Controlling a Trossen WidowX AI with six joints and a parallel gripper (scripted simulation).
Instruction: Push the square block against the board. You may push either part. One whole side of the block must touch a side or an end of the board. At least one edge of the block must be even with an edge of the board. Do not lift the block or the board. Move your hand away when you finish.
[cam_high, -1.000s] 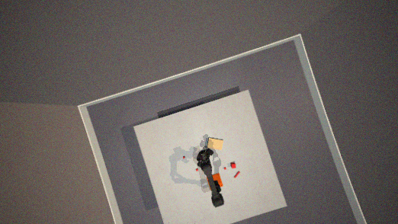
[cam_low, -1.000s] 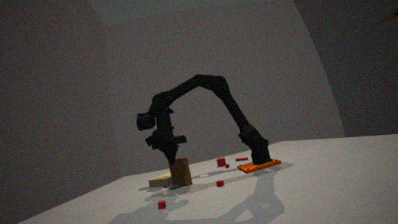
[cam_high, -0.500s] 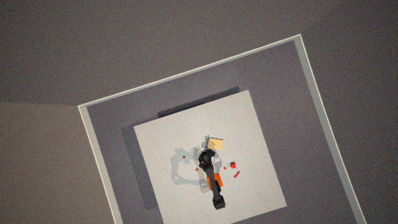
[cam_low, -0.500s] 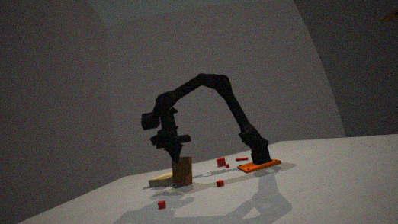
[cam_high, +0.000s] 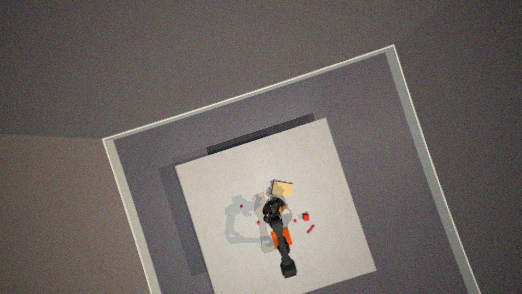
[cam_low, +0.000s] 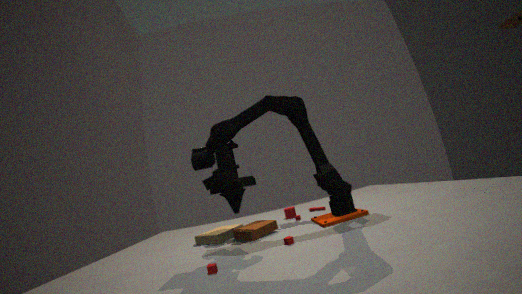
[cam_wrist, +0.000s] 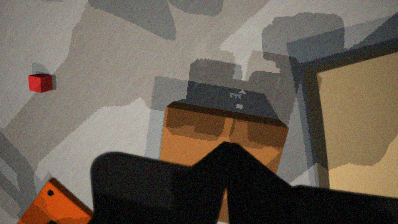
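Exterior view, left to right: a small red cube (cam_high: 241, 206) (cam_low: 212, 268) is located at the front of the counter (cam_high: 320, 150) (cam_low: 440, 225) (cam_wrist: 120, 125). The pale block (cam_high: 283, 188) (cam_low: 218, 235) (cam_wrist: 357, 120) lies flat. The hand (cam_high: 274, 207) (cam_low: 236, 209) (cam_wrist: 228, 149) points downward above the blocks, raised off the counter; its fingers are pressed together, with nothing between them. The brown board (cam_high: 283, 209) (cam_low: 256, 231) (cam_wrist: 195, 145) lies flat beside the pale block; the wrist view shows a narrow gap between them, so they are apart. A second red cube (cam_high: 258, 222) (cam_low: 289, 240) (cam_wrist: 40, 83) is positioned near the board. Further right are a larger red block (cam_high: 305, 216) (cam_low: 290, 213), a small red piece (cam_high: 295, 220) (cam_low: 298, 217) and a red bar (cam_high: 310, 229) (cam_low: 317, 209). The arm is mounted on an orange base plate (cam_high: 287, 236) (cam_low: 318, 221) (cam_wrist: 65, 200)
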